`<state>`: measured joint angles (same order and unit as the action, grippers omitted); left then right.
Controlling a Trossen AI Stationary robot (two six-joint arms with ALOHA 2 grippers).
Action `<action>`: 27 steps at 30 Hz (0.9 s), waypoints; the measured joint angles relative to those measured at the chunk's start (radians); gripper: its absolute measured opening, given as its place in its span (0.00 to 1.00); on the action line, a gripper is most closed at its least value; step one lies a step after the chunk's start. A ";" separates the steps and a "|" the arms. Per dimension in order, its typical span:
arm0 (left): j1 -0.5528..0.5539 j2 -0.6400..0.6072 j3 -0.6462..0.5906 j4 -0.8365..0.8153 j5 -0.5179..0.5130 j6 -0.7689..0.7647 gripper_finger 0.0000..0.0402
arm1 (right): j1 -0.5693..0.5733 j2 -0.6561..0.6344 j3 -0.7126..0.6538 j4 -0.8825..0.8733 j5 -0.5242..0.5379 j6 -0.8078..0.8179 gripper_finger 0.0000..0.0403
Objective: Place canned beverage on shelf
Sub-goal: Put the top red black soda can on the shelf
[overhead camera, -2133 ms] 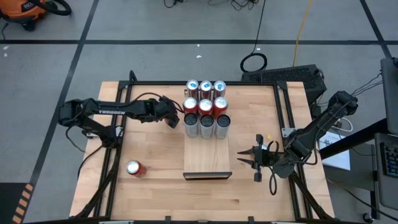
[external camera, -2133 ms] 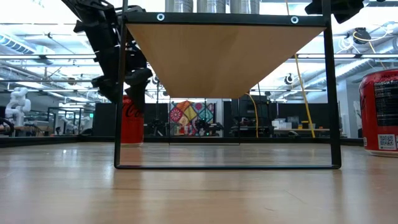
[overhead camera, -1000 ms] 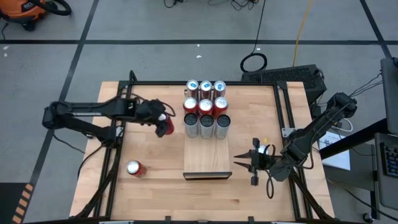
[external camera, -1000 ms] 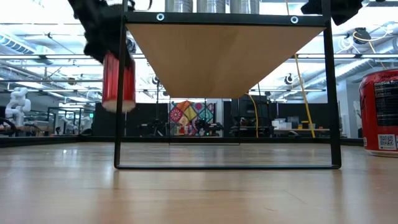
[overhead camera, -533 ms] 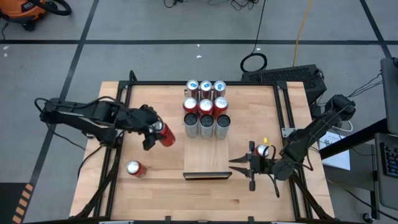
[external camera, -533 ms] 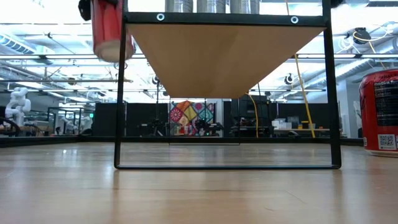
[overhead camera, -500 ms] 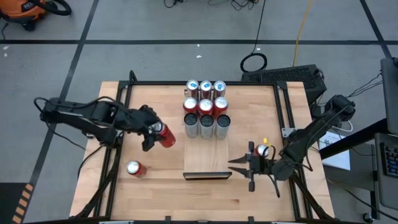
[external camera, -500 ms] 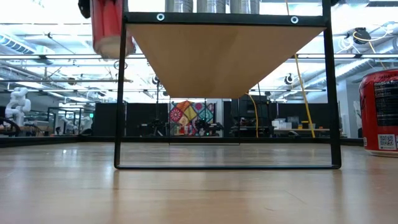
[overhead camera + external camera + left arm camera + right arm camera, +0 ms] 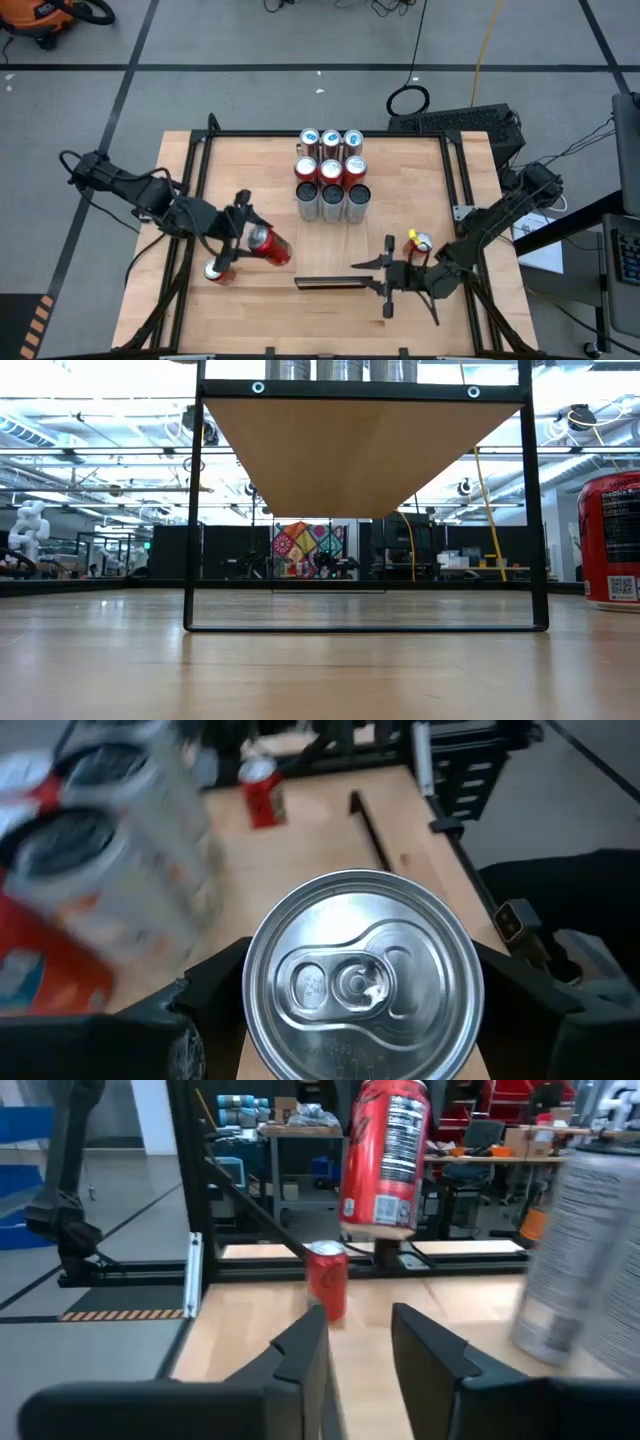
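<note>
We see the left gripper (image 9: 236, 238) clamped on a red can (image 9: 268, 245), held tilted above the table (image 9: 420, 180) left of the shelf (image 9: 360, 450). The right gripper (image 9: 380, 278), fingers narrowly apart, holds nothing beside the shelf's near end.

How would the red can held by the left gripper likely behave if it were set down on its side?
The red can is a smooth cylinder, so it would probably roll. The left gripper holds it tilted. Its tab looks unopened, so it is likely full and fairly heavy.
</note>
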<state>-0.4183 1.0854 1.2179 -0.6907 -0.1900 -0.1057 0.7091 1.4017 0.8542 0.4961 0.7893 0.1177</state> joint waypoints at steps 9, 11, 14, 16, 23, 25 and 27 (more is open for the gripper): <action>-0.052 0.054 0.000 0.143 -0.001 0.226 0.71 | -0.057 0.163 0.225 -0.066 -0.009 -0.009 0.44; -0.060 0.059 0.000 0.167 0.000 0.272 0.71 | -0.074 0.194 0.271 -0.075 -0.007 -0.002 0.50; -0.069 0.060 0.000 0.198 0.001 0.324 0.71 | -0.096 0.226 0.328 -0.092 -0.009 -0.003 0.58; -0.072 0.060 0.000 0.221 0.004 0.354 0.71 | -0.112 0.235 0.355 -0.093 -0.039 -0.009 0.63; -0.088 0.074 0.001 0.252 0.062 0.469 0.71 | -0.172 0.235 0.395 -0.121 -0.247 0.026 0.77; -0.090 0.088 0.001 0.252 0.067 0.506 0.71 | -0.189 0.235 0.396 -0.126 -0.266 0.038 0.79; -0.090 0.105 0.001 0.266 0.069 0.539 0.71 | -0.201 0.235 0.396 -0.130 -0.269 0.044 0.80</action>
<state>-0.5080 1.1903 1.2190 -0.4245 -0.1209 0.4328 0.5084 1.6369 1.2503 0.3661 0.5201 0.1620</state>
